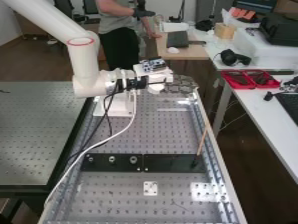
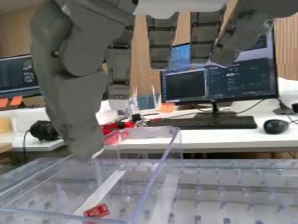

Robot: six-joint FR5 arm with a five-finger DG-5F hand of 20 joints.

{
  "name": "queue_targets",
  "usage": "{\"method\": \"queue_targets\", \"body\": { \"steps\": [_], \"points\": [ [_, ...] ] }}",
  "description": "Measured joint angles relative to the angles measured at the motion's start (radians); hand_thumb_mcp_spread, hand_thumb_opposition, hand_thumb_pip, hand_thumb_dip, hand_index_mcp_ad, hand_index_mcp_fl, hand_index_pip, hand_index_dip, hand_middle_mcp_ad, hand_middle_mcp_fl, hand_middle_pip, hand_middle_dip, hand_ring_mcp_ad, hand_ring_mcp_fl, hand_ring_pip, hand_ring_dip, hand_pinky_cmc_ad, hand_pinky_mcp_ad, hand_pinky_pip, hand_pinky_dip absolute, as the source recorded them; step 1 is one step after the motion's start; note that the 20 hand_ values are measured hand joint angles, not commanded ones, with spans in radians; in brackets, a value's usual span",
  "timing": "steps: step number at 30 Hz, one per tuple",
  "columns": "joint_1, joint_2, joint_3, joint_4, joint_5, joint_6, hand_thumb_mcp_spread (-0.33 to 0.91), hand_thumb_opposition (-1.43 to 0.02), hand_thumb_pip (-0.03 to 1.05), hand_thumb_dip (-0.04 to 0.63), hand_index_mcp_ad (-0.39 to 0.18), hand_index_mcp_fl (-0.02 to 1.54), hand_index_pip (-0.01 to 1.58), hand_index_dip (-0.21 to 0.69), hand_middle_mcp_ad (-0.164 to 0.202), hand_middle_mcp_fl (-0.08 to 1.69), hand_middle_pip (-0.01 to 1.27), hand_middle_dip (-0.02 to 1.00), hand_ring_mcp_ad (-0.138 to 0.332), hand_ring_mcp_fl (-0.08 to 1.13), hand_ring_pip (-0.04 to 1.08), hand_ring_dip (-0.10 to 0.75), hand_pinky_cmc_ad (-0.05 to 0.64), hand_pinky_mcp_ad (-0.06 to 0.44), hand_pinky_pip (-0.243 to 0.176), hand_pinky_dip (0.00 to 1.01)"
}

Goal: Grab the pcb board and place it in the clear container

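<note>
Plainly, 1 red board [image 2: 97, 210] lies in the container [image 2: 158, 170]

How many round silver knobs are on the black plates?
3, in a row on the left plate in the high view: left knob, middle knob, right knob. None looks hidden.

Pcb board [image 2: 97, 210] in clear container [image 2: 157, 169] on bench [image 1: 166, 132]
</note>
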Motion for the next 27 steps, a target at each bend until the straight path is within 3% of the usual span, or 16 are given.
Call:
{"method": "queue_targets", "body": {
  "steps": [6, 12, 27],
  "points": [
    [-0.023, 0.073, -0.046, 0.014, 0.001, 0.006, 0.58, -0.82, 0.38, 0.253, -0.173, 0.16, 0.85, 0.288, 0.051, 0.02, 0.14, 0.16, 0.194, 0.01, 0.10, 0.012, 0.326, 0.161, -0.075, 0.18],
    [-0.065, 0.192, -0.115, 0.008, 0.020, 0.009, 0.56, -0.80, 0.37, 0.253, -0.173, 0.15, 0.84, 0.290, 0.051, 0.02, 0.14, 0.16, 0.195, 0.01, 0.10, 0.012, 0.326, 0.152, -0.075, 0.18],
    [-0.170, 0.486, -0.268, -0.093, 0.167, -0.003, 0.56, -0.79, 0.34, 0.246, -0.161, 0.22, 0.72, 0.293, 0.051, 0.04, 0.14, 0.16, 0.192, 0.01, 0.10, 0.012, 0.316, 0.150, -0.077, 0.18]
  ]
}}
